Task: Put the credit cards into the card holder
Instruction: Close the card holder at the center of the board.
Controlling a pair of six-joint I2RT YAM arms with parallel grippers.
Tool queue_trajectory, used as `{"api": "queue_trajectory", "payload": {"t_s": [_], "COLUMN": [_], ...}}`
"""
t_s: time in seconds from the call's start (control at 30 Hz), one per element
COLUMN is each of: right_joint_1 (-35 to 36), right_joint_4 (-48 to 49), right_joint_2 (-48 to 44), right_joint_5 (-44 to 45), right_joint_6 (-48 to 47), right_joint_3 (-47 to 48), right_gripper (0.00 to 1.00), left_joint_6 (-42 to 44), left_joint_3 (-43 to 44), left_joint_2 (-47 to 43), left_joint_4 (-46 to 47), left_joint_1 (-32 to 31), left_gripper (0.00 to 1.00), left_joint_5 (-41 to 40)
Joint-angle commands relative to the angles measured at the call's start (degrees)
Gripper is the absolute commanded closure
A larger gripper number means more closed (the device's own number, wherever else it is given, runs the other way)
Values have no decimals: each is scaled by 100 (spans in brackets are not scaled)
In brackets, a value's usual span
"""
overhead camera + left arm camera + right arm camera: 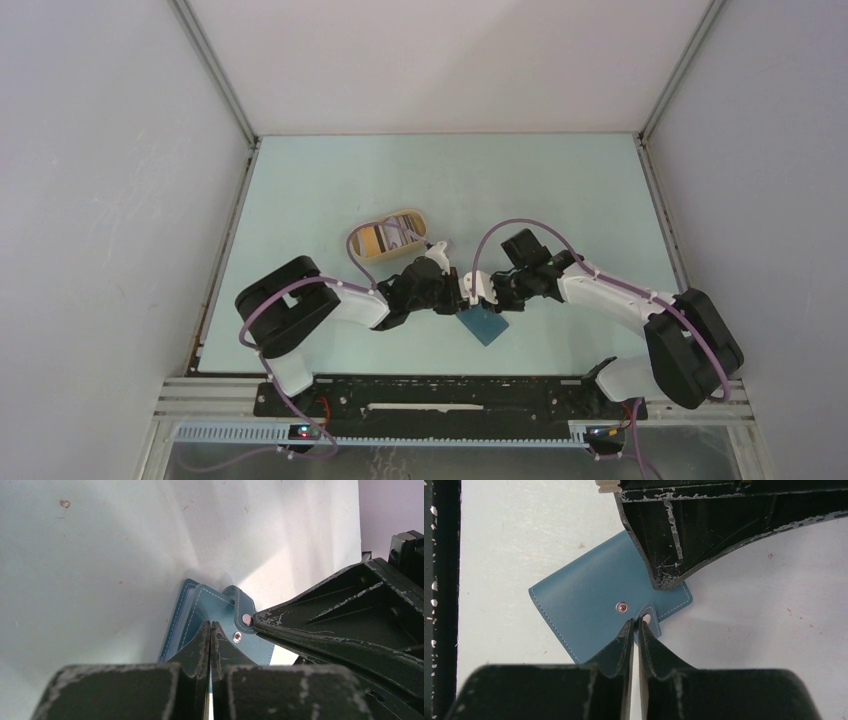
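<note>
The teal-blue card holder [487, 324] [197, 609] [589, 605] lies closed on the table between the two arms. My left gripper [463, 297] [210, 624] is shut with nothing between its fingers, and its tip presses down on the holder's cover near the corner [663, 582]. My right gripper [480, 296] [636, 622] is shut on the holder's snap tab [246, 616] [649, 617], which is lifted off its stud [622, 607]. The credit cards [375, 240] lie in the tan tray behind the left gripper; a yellow-orange one and pale ones show.
The tan oval tray [421, 217] sits just behind the left forearm. White walls close in the pale table on the left, right and back. The arms' black base rail [440, 395] runs along the near edge.
</note>
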Motion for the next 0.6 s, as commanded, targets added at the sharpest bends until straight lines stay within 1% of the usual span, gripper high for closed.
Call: {"api": "queue_trajectory", "payload": {"t_s": [0.0, 0.07, 0.17, 0.33, 0.57], "right_joint_1": [42, 36, 9, 58, 272], "right_joint_4": [92, 59, 19, -156, -109], "right_joint_2": [13, 13, -11, -45, 107], "right_joint_5": [57, 81, 42, -132, 24], "right_joint_6": [59, 52, 47, -28, 71], "right_joint_3": [-12, -12, -14, -12, -12], "right_gripper": [90, 97, 100, 100, 100], "left_joint_6": [157, 157, 162, 153, 148], "left_joint_3": [183, 183, 177, 176, 190], "left_joint_2": [133, 133, 132, 133, 149], "left_joint_4": [-158, -154, -153, -140, -139], "left_joint_1": [-56, -57, -56, -65, -82], "left_gripper": [100, 100, 100, 100, 100], "left_joint_5": [13, 12, -1, 20, 9]}}
